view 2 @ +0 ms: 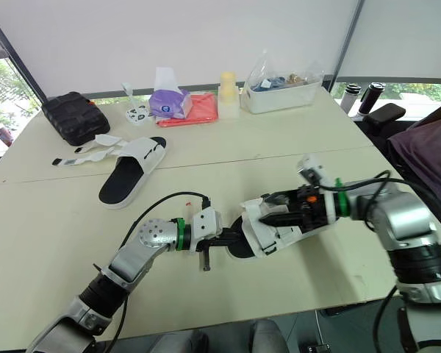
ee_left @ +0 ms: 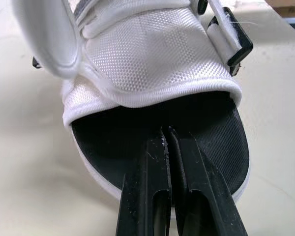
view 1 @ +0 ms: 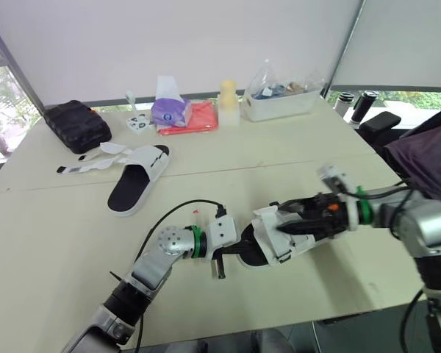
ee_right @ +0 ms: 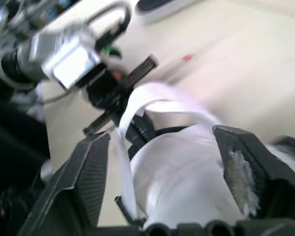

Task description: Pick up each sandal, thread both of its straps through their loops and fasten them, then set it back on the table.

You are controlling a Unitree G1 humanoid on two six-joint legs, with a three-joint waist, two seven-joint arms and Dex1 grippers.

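The nearer sandal (view 1: 275, 237) sat near the front middle of the tabletop (view 1: 51, 243), between the two arms; I could not tell whether its sole rested on the surface or hung just clear of it. The left gripper (ee_left: 165, 140) was clenched, its fingers pressed together and lying over the black footbed (ee_left: 209, 132) at the toe end, pointing into the opening under the white mesh upper (ee_left: 152, 54); nothing showed between them. The right gripper (ee_right: 161, 133) was spread wide, one finger on either side of that upper; a loose white strap (ee_right: 155, 98) arched up beside it, not yet drawn flat.

The second sandal (view 1: 138, 179) lay well apart towards the back left, its straps splayed open, near a black pouch (view 1: 76, 125); it looked untouched.

To my eye the sandal would be light and its sole springy but firm enough to hold by the toe edge; the upper looked soft, likely to give under a squeeze; the strap looked floppy and thin, so I would take it close to its free tip and steer it at the stiff black loop (ee_left: 236, 46); pinched further back, it would probably fold over and miss.
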